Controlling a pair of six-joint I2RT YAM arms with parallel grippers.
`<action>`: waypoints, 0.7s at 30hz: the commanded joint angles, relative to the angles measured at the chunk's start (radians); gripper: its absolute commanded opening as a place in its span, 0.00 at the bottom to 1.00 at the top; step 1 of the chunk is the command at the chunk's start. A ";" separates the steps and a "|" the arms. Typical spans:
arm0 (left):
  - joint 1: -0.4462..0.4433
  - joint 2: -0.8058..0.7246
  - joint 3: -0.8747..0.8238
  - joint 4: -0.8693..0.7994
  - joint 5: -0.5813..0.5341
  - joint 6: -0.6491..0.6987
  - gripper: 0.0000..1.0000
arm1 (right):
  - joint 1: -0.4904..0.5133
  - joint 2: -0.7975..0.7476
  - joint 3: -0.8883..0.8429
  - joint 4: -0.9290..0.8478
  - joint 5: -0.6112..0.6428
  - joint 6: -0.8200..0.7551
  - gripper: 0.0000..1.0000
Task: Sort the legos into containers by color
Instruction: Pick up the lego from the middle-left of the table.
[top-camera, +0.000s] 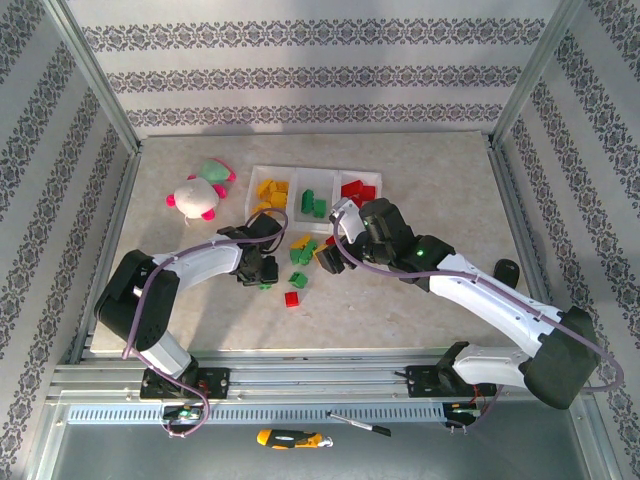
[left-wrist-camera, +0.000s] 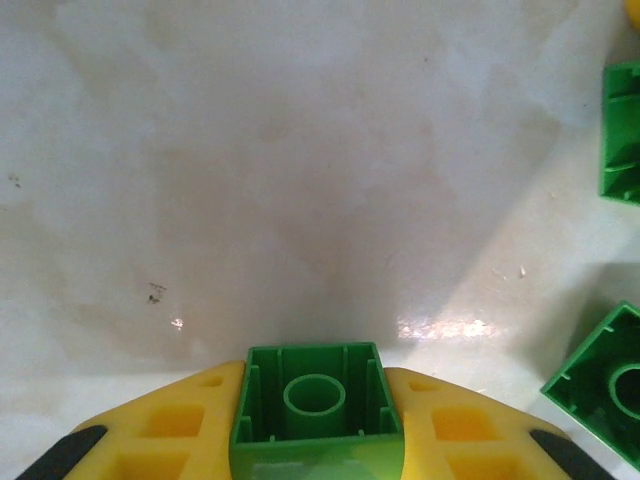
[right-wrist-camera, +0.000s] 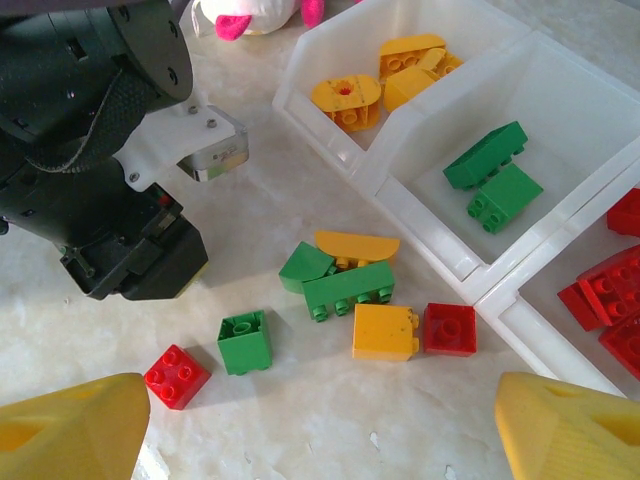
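Observation:
My left gripper (left-wrist-camera: 316, 400) is shut on a small green lego (left-wrist-camera: 316, 392), hollow side toward the camera, just above the bare tabletop; from above it is left of the loose pile (top-camera: 263, 278). My right gripper (right-wrist-camera: 320, 425) hangs open over that pile with nothing between its fingers. Below it lie a red lego (right-wrist-camera: 177, 376), a green one (right-wrist-camera: 245, 341), a long green one (right-wrist-camera: 348, 289), a yellow-orange one (right-wrist-camera: 385, 331) and another red one (right-wrist-camera: 449, 329). The three joined bins (top-camera: 298, 172) hold yellow, green and red legos, from left to right.
A pink, white and green plush toy (top-camera: 200, 190) lies left of the bins. Two more green legos (left-wrist-camera: 625, 130) (left-wrist-camera: 605, 385) lie right of my left gripper. The black left wrist (right-wrist-camera: 110, 200) stands close to the pile. Metal frame posts and patterned walls enclose the table.

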 joint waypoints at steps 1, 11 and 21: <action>0.003 -0.034 0.055 -0.062 -0.025 0.032 0.27 | 0.014 -0.028 -0.007 -0.001 -0.003 -0.017 0.89; 0.003 0.056 0.351 0.000 -0.120 0.167 0.27 | 0.015 -0.085 -0.035 0.051 0.045 -0.008 0.90; 0.004 0.418 0.839 -0.010 -0.115 0.295 0.27 | 0.013 -0.125 -0.071 0.060 0.104 -0.006 0.90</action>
